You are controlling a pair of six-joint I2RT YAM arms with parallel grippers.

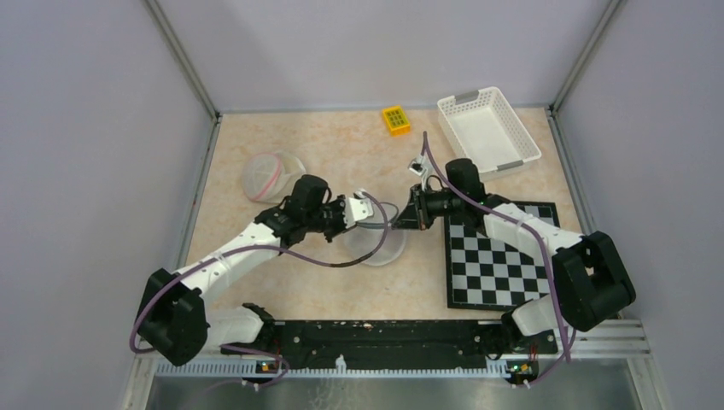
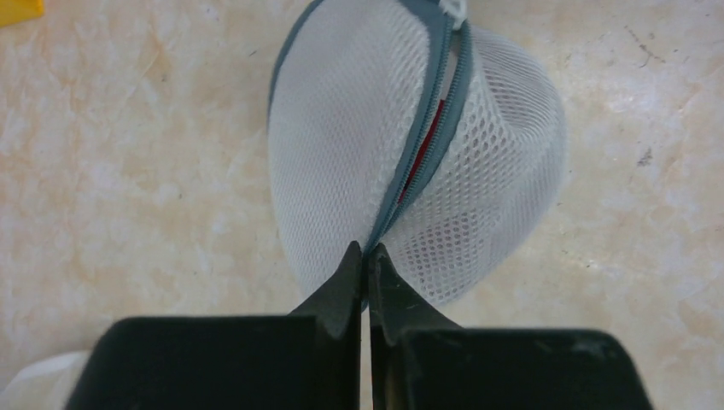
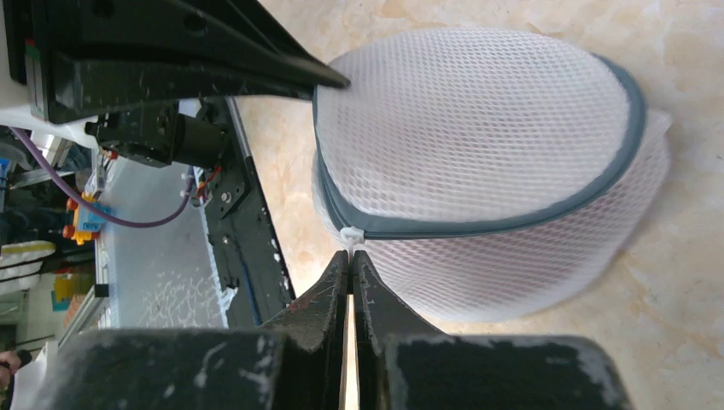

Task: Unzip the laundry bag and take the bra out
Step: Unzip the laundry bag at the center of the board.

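One laundry bag (image 2: 341, 128), pinched by my left hand (image 2: 367, 256); zipper (image 2: 427, 145) runs straight ahead of it. My right hand (image 3: 350, 256) clamps the zipper pull (image 3: 350, 233).

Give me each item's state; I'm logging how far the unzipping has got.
laundry bag: zip parted to a slit, red showing inside.
zip pull: pinched by the right gripper.
left gripper: shut on the laundry bag's zip seam.
right gripper: shut on the zip pull.
white basket: empty.
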